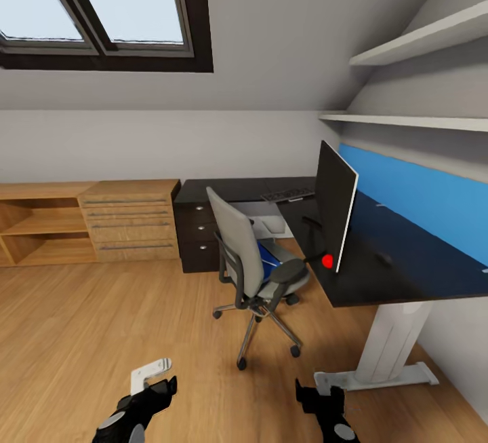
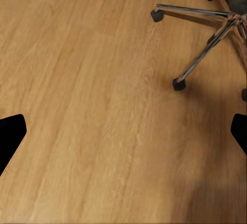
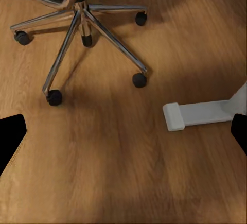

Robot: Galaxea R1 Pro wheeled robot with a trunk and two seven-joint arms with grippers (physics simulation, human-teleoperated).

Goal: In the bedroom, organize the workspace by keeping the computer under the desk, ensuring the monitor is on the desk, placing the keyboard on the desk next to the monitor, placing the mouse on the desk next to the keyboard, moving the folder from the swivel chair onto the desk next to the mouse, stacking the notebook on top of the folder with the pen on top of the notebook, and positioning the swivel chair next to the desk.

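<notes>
The grey swivel chair (image 1: pixel 252 263) stands on the floor in front of the black desk (image 1: pixel 400 273), with the blue folder (image 1: pixel 269 257) lying on its seat. The monitor (image 1: pixel 336 204) stands on the desk, seen nearly edge-on, its red dot low at the near corner. The keyboard (image 1: pixel 289 194) lies on the desk's far wing. A small dark lump, apparently the mouse (image 1: pixel 384 258), sits behind the monitor. A light-grey box under the desk looks like the computer (image 1: pixel 273 224). My left gripper (image 1: pixel 157 389) (image 2: pixel 123 136) and right gripper (image 1: pixel 318 394) (image 3: pixel 123 136) hang low over the floor, both open and empty.
The chair's metal star base (image 2: pixel 206 44) (image 3: pixel 77 13) spreads ahead of both grippers. The desk's white foot (image 3: pixel 195 115) (image 1: pixel 379 378) lies to the right. A wooden chest of drawers (image 1: pixel 132 220), open shelves (image 1: pixel 41 226) and a dark drawer unit (image 1: pixel 196 236) line the back wall.
</notes>
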